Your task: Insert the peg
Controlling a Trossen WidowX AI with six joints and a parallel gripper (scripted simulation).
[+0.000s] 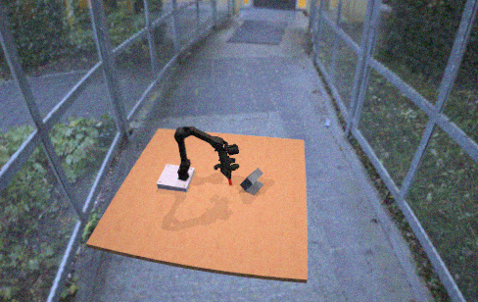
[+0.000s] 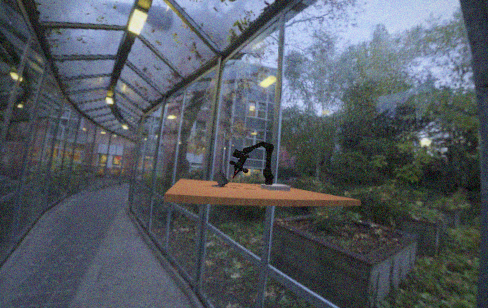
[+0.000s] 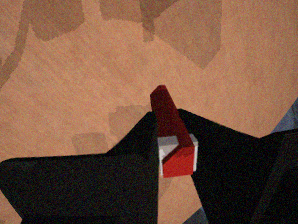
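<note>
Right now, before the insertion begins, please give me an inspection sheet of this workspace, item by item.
Surface: orange table top, arm shadow across it.
Job's things: red peg with flat sides, clamped and off the table; grey sloped panel beside it, not yet touched; hole not discernible.
Clutter: nothing seen.
Grippers: gripper shut on the peg, pointing down.
Cables: nothing seen.
Surroundings: white base plate under the arm; paved walkway with metal fencing, greenery outside.

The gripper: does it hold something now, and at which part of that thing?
The gripper is shut on the red peg, gripping it near its upper end; the lower end points out toward the table.
</note>
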